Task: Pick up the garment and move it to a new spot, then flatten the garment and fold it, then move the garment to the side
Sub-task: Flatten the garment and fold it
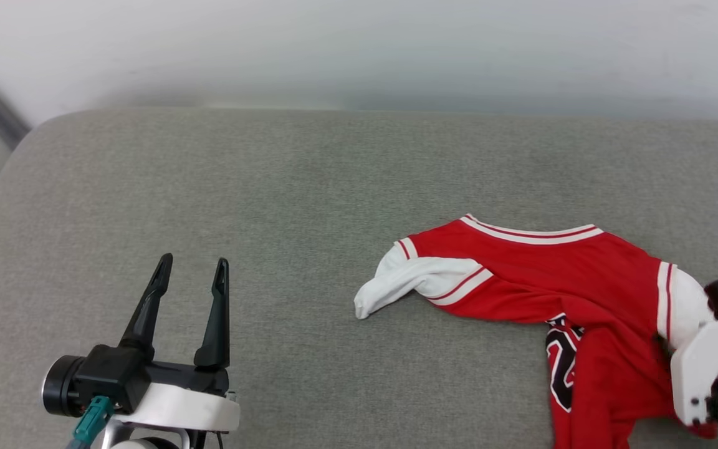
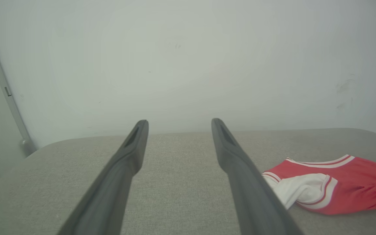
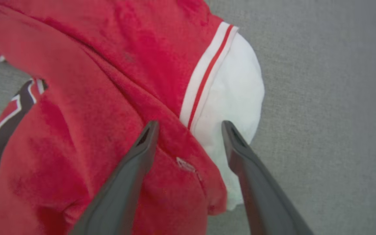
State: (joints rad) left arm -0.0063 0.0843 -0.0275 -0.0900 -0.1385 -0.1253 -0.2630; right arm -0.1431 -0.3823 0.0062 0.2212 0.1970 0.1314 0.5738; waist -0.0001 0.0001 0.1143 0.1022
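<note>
While the right gripper (image 3: pixel 189 125) hangs with fingers spread just above the crumpled garment (image 1: pixel 552 274), the left gripper (image 1: pixel 194 260) stands wide open, the shirt well off to its right. Flattening looks next; each gripper needs an edge to pinch.

The garment (image 1: pixel 540 274) lies on the cushion (image 1: pixel 272 187), right of the left gripper (image 1: pixel 194 262).
</note>
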